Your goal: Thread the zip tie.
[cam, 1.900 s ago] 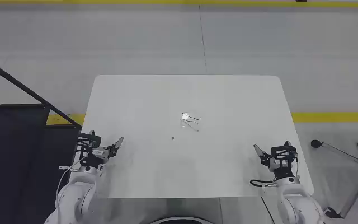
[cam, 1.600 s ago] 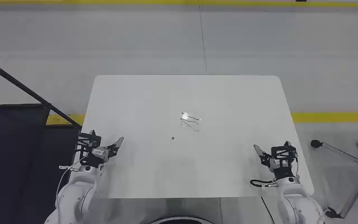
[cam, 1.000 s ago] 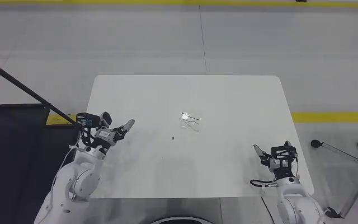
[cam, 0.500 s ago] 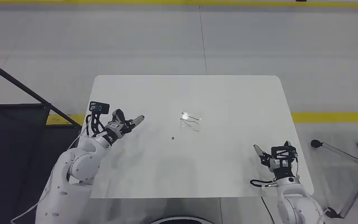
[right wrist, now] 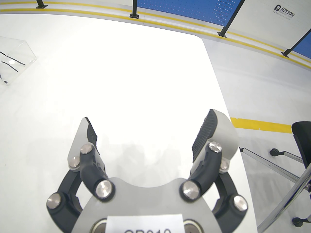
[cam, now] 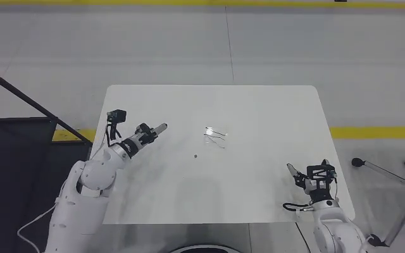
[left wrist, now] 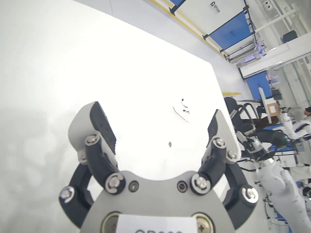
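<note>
**Left arm swings in over the table; right arm keeps still**

Left gripper (cam: 159,128) now hangs over the table (cam: 266,107). It has come up and inward from the near left edge, where it sat shortly before, and it points toward the zip tie (cam: 215,135). Its jaws stand wide apart with nothing between them.

The zip tie has not shifted. It lies near the middle of the table as thin dark strands at a clear plastic holder (right wrist: 26,49), well apart from both grippers. The strands rest in or on the holder, not beside it. A small dark speck (cam: 195,155) sits on the table a little nearer the robot than the tie.

Right gripper (cam: 309,169) stays at the near right edge as before, also spread wide and empty.

By my reading the approach has only begun. Nothing is grasped, and all the threading is still ahead.
</note>
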You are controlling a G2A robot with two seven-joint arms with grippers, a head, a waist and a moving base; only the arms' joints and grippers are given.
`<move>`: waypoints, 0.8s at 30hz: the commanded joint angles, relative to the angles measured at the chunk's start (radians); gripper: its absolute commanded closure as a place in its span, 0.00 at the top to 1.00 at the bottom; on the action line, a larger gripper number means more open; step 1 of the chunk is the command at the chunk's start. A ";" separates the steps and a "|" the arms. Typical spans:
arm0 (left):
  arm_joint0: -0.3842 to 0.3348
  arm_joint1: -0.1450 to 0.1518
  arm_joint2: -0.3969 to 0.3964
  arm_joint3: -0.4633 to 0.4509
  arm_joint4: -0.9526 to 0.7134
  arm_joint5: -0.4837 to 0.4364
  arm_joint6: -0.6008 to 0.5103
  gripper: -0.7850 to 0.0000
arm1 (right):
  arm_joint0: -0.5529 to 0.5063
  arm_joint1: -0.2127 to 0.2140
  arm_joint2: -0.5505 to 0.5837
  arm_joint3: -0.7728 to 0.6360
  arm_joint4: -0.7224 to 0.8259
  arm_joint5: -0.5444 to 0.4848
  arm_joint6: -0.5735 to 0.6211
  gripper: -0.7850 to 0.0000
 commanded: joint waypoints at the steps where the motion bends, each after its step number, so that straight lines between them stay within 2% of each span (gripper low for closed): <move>1: -0.052 -0.002 0.023 0.040 -0.040 0.009 -0.049 1.00 | 0.000 0.000 0.000 0.000 0.000 0.000 0.000 1.00; 5: -0.166 -0.006 0.080 0.129 -0.094 0.019 -0.160 1.00 | 0.000 0.000 0.000 0.000 0.000 0.000 0.000 1.00; 11: -0.329 -0.015 0.171 0.284 -0.167 -0.025 -0.336 1.00 | 0.000 0.000 0.000 0.000 0.000 0.000 0.000 1.00; 15: -0.417 -0.025 0.221 0.376 -0.206 -0.042 -0.383 1.00 | 0.000 0.000 0.000 0.000 0.000 0.000 0.000 1.00; 18: -0.457 -0.029 0.247 0.419 -0.192 -0.036 -0.384 1.00 | 0.000 0.000 0.000 0.000 0.000 0.000 0.000 1.00; 24: -0.457 -0.029 0.247 0.419 -0.192 -0.036 -0.384 1.00 | 0.000 0.000 0.000 0.000 0.000 0.000 0.000 1.00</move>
